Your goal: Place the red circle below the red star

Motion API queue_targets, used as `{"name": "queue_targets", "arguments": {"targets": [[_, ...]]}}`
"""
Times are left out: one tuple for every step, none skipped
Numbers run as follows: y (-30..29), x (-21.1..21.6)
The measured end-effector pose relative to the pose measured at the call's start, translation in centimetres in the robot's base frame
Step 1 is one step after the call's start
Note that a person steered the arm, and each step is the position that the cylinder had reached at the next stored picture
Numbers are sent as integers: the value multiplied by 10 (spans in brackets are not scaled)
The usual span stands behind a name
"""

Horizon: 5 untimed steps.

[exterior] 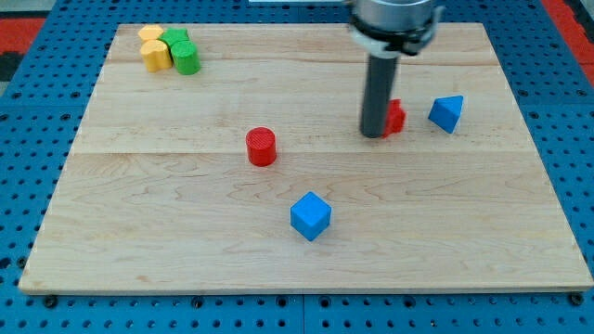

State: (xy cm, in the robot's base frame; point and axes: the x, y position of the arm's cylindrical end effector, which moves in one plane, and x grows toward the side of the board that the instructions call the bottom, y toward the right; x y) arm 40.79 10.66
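Camera view: my tip (pixel 374 133) touches the red star (pixel 394 118), holding nothing; red circle (pixel 262 147) apart

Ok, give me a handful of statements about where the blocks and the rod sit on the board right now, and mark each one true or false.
1. My tip is right beside the red star, on that block's left in the view. True.
2. The red circle is touching the red star. False: the two lie well apart, the circle far to the view's left of the star.
3. The blue cube lies nearer the view's bottom than the red circle. True.
4. The yellow and green blocks are spread along the view's right edge. False: they are clustered at the top left corner of the wooden board.
5. The blue triangular block sits to the view's right of the red star. True.
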Motion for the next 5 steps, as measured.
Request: {"name": "queue_targets", "arguments": {"targets": [[5,-1],[-51,39],[-135,71],[-213,48],[-178,27]]}}
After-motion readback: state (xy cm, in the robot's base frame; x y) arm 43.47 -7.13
